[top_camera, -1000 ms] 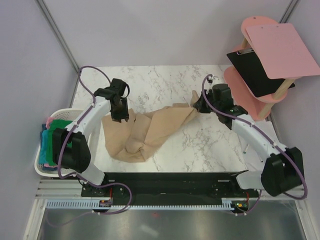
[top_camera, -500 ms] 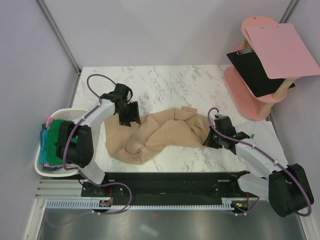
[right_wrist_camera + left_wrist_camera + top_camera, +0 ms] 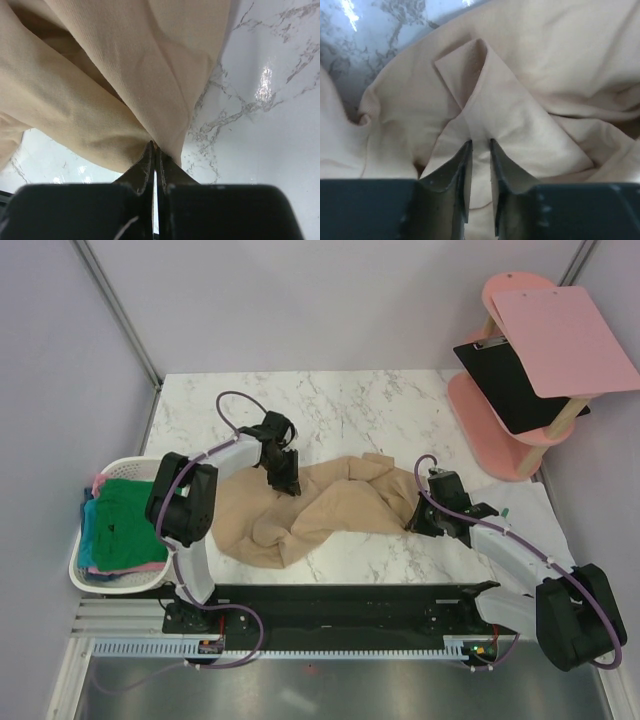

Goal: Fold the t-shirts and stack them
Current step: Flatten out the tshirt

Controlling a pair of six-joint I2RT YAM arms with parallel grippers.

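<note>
From above: the tan t-shirt [image 3: 330, 502] lies crumpled on the marble table [image 3: 380, 410]. It forms a long, rumpled band running from the front-left area across to the right of centre. It is bunched and creased, with no flat panel showing. The left end effector [image 3: 287, 483] is down on its upper left part, and the right end effector [image 3: 413, 522] is at its right end. Bare marble lies open behind the shirt and off to the right. The shirt's near edge comes close to the table's front edge. Off the left side of the table, a white laundry basket [image 3: 85, 575] holds a green t-shirt [image 3: 125, 525] on top, with teal and pink cloth under it.

Left wrist view: the left end effector [image 3: 479, 145] has its jaws narrow, with only a slim gap between them. The tips rest on the tan t-shirt [image 3: 545, 75]. A raised fold runs up from that gap to a pointed flap. I cannot tell whether the cloth is truly pinched. A corner of table [image 3: 385, 25] shows at the upper left.

Right wrist view: the right end effector [image 3: 155, 147] is closed tight on an edge of the tan t-shirt [image 3: 100, 75]. The cloth fans away from the tips in smooth folds. Glossy table [image 3: 260, 125] lies open to the right.
</note>
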